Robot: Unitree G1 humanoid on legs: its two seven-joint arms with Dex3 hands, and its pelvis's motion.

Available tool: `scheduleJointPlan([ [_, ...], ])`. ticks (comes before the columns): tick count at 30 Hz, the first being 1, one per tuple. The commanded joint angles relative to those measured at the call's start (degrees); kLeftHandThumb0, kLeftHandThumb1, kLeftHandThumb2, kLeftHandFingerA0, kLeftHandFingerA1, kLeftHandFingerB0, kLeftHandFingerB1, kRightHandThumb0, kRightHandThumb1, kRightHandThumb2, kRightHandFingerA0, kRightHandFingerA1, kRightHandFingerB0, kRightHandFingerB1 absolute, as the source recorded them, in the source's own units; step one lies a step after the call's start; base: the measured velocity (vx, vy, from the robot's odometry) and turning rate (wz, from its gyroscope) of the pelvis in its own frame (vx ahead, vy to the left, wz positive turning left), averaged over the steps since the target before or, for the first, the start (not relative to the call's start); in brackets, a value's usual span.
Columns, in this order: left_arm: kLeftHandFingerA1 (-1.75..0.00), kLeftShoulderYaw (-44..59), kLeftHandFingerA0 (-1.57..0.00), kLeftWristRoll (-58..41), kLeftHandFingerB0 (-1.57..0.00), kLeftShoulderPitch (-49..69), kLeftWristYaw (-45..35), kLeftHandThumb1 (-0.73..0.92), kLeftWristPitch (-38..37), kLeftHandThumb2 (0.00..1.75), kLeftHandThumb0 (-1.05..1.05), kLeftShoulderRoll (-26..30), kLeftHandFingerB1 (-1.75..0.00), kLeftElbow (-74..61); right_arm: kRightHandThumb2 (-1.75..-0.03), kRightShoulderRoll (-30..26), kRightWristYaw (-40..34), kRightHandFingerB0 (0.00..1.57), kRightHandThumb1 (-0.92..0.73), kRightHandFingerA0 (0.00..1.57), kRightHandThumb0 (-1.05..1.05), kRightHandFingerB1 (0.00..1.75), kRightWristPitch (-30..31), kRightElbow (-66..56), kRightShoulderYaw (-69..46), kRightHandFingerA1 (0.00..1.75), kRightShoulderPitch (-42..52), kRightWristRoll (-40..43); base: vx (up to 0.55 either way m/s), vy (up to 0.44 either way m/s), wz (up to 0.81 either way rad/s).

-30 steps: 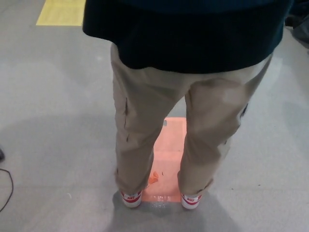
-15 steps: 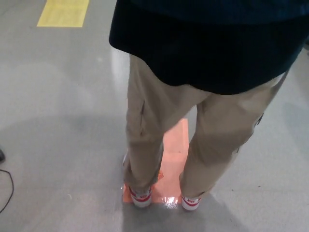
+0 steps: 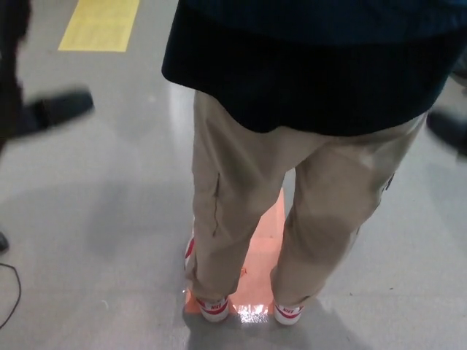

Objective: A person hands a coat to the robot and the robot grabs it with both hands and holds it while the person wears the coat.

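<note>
Left hand (image 3: 51,109): a dark, motion-blurred shape entered at the left edge of the floor view; whether its fingers were apart or together could not be told, and it held nothing visible.
Yellow marking (image 3: 100,25): lay on the grey floor (image 3: 95,219) at the top left corner.
Cable (image 3: 11,292): curled along the floor's lower left edge.
Person (image 3: 292,189): stood close, back to the camera, in tan trousers and red-and-white shoes, feet on an orange floor patch (image 3: 264,248).
Coat (image 3: 314,73): dark navy, nearly black, matte and heavy-looking; it hung across the person's upper body, its hem falling over the hips at the top of the view, apart from both hands.
Right hand (image 3: 449,131): a blurred dark shape at the right edge; finger position could not be told.
Risk: with both hands off the cloth, the coat appeared unsupported by the robot. A blind reach at so near a body could snag the hem or bump the person. A grip on one side alone would probably drag the garment askew.
</note>
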Motion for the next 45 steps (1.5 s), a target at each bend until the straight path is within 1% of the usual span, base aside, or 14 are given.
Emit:
scheduleJointPlan([
  [1,-0.18,-1.82,0.00,4.73,0.00,26.21,15.72,0.67,-5.77,1.01,-0.95,-6.82,-0.05,-4.04,-1.03,7.27,-12.92,0.00,-0.74,0.00,-0.97,0.00,-3.59,-7.69,5.46,0.03,24.67,-8.99,0.00,0.000,0.00],
  [16,-0.25,-15.19,0.00,5.79,-0.14,17.80,15.53,0.69,-2.62,1.05,-0.90,-7.48,-0.25,38.01,-1.04,12.26,-16.66,0.01,-0.69,0.00,-0.80,0.18,1.83,31.84,16.16,0.17,14.86,-11.02,0.00,0.000,0.00],
  [22,-0.44,-19.10,-0.13,3.86,0.00,10.00,15.56,0.63,-6.51,1.01,-0.80,-8.17,-0.30,52.79,-0.66,15.55,-16.54,0.05,-0.84,0.03,-0.74,0.22,5.90,44.26,17.50,0.20,8.35,-9.96,0.00,0.000,0.00],
  [24,-0.46,-20.23,0.00,3.80,0.00,7.27,15.55,0.40,-6.49,1.01,-0.37,-8.74,-0.48,56.85,-1.00,16.71,-17.29,0.03,-0.68,0.03,-0.81,0.17,6.28,48.25,18.21,0.22,5.97,-9.89,0.00,0.000,0.00],
  [26,-0.44,-21.07,-0.20,3.55,-0.06,4.57,15.09,0.61,-6.59,0.94,-0.78,-9.30,-0.30,60.46,-0.98,17.62,-17.72,0.05,-0.68,0.05,-0.83,0.15,6.55,51.66,18.88,0.21,3.84,-9.93,0.00,0.000,0.00],
  [32,-0.34,-22.60,-0.37,0.32,-0.02,-6.56,7.26,0.70,-7.59,0.61,-0.70,-10.86,-0.24,70.78,-0.93,20.20,-14.89,0.08,-0.59,0.00,-0.68,0.26,11.91,61.77,18.97,0.25,-4.13,-8.04,0.00,0.000,0.00],
  [33,-0.34,-22.92,-0.37,0.01,-0.03,-7.66,6.14,0.70,-7.62,0.62,-0.69,-10.86,-0.19,71.88,-0.68,20.51,-14.61,0.10,-0.78,0.08,-0.61,0.21,12.93,63.23,19.35,0.23,-4.91,-8.18,0.00,0.000,0.00],
  [36,-0.34,-23.86,-0.38,-0.26,-0.03,-11.14,5.31,0.71,-8.33,0.62,-0.71,-10.95,-0.19,75.13,-1.10,20.94,-12.89,0.00,-0.61,0.00,-0.31,0.46,15.18,65.82,19.32,0.47,-7.53,-7.47,0.00,0.000,0.00],
  [37,-0.48,-24.36,-0.32,-0.53,0.00,-12.10,4.14,0.61,-8.60,0.93,-0.78,-11.17,-0.16,76.15,-0.65,20.67,-11.85,0.16,-0.81,0.22,-0.50,0.27,15.59,66.77,19.07,0.30,-8.41,-6.89,0.00,0.000,0.00],
  [38,-0.33,-24.98,-0.38,-0.81,-0.01,-13.21,2.89,0.71,-9.01,0.62,-0.70,-11.39,-0.18,77.21,-1.11,20.23,-10.05,0.06,-0.62,0.07,-0.27,0.48,15.90,67.86,18.74,0.49,-9.53,-6.06,0.00,0.000,0.00],
  [39,-0.33,-25.30,-0.38,-0.88,-0.01,-13.71,3.02,0.71,-9.18,0.62,-0.70,-11.46,-0.18,77.72,-1.11,20.10,-9.63,0.06,-0.62,0.07,-0.27,0.48,15.72,68.28,18.71,0.49,-9.95,-5.75,0.00,0.000,0.00],
  [40,-0.33,-25.72,-0.39,-1.13,0.00,-14.30,2.91,0.71,-9.52,0.62,-0.69,-11.48,-0.17,78.39,-0.65,20.04,-9.48,0.20,-0.82,0.27,-0.46,0.28,15.48,68.86,18.77,0.31,-10.45,-5.44,0.00,0.000,0.00],
  [42,-0.47,-25.98,-0.30,-1.94,0.00,-15.29,0.52,0.59,-11.17,0.90,-0.74,-11.42,-0.16,79.07,-0.65,20.03,-9.71,0.26,-0.81,0.35,-0.41,0.30,14.64,69.76,18.78,0.33,-11.16,-4.94,0.00,0.000,0.00],
  [45,-0.33,-26.89,-0.37,-2.35,-0.01,-16.64,-0.95,0.70,-11.74,0.63,-0.65,-11.33,-0.14,79.90,-0.65,20.18,-10.27,0.33,-0.83,0.41,-0.39,0.31,14.26,70.98,19.14,0.34,-12.41,-4.53,0.00,0.000,0.00],
])
